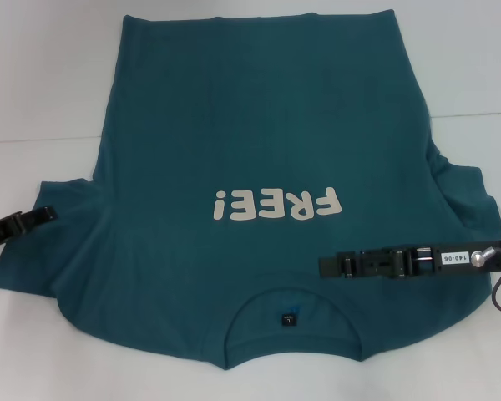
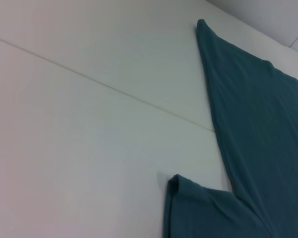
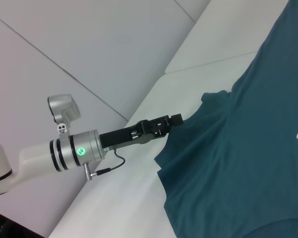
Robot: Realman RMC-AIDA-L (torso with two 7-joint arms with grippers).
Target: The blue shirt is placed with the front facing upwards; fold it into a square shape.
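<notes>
Your blue shirt (image 1: 259, 150) lay flat and unfolded on the desk (image 1: 42, 83); every fold remained. Left hand (image 1: 46, 215) touched one sleeve, right hand (image 1: 327, 266) hovered near the collar; I couldn't tell whether either gripper was open.

You couldn't tell whether the left gripper (image 1: 52, 214) at the blue shirt (image 1: 259, 150) sleeve was closed; the right gripper (image 1: 324, 266) fingertips were equally unclear.
</notes>
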